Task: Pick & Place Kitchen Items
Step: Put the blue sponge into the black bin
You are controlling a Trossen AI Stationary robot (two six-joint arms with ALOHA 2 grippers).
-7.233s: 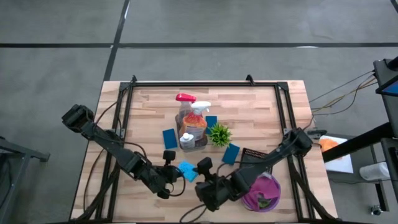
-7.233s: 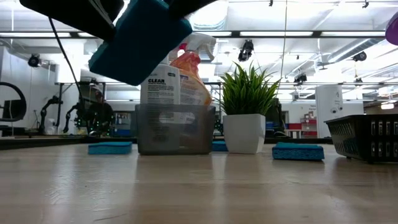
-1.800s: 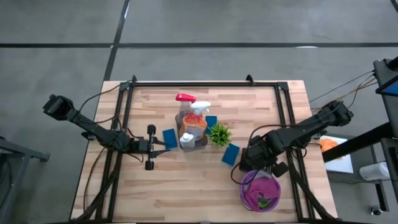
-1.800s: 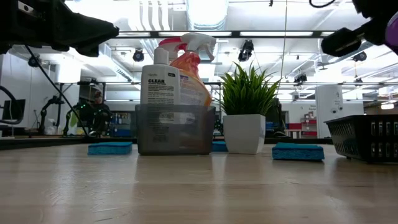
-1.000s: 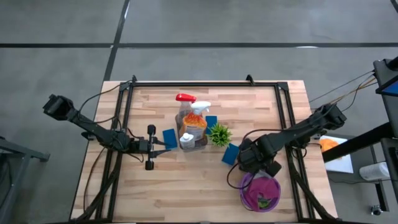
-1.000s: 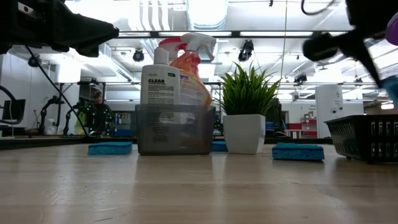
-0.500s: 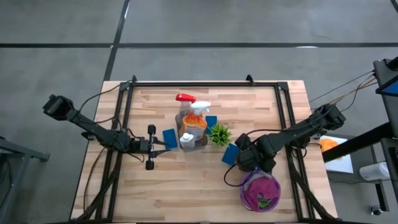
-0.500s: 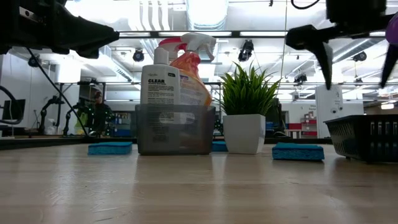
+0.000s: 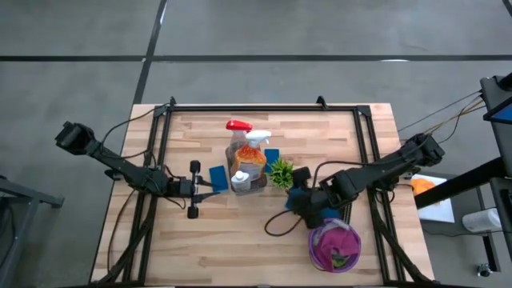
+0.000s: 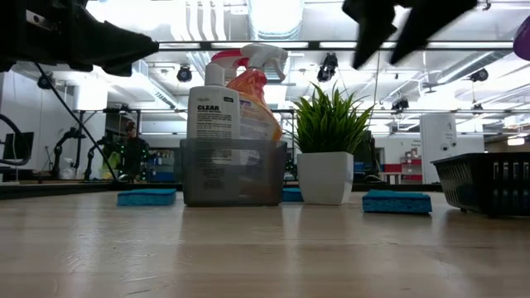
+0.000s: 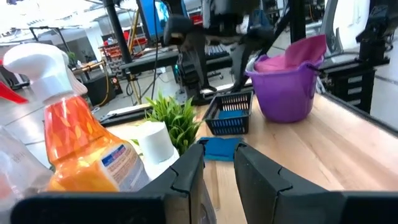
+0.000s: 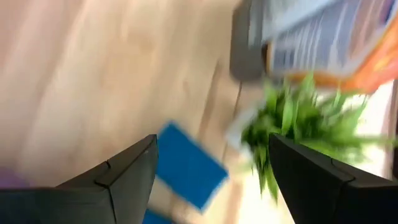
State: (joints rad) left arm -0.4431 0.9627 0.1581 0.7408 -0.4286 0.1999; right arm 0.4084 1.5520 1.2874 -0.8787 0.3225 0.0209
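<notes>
Right claw (image 9: 298,194) hung spread wide and empty above the blue sponge (image 12: 189,165), just beside the plant (image 9: 282,172) on the side toward the purple bucket (image 9: 334,245). Sponge lay flat on the bench (image 9: 200,240), a little apart from the plant pot. Judged light, soft and squashy, slightly grippy, not fragile; likely to compress under a pinch, so best taken across the short width near the middle, fingers down on both long edges. Thin profile, so fingertips would need to reach close to the bench top. Risk judged: brushing the plant leaves. Left claw (image 11: 217,180) waited on the far side of the grey bin (image 9: 248,182) from the plant, fingers nearly pressed together with a narrow gap, pinching nothing. Orange spray bottle (image 11: 87,146) and clear spray bottle (image 9: 237,140) stood upright in the bin next to the plant. Magenta cloth (image 11: 292,53) sat in the bucket.
</notes>
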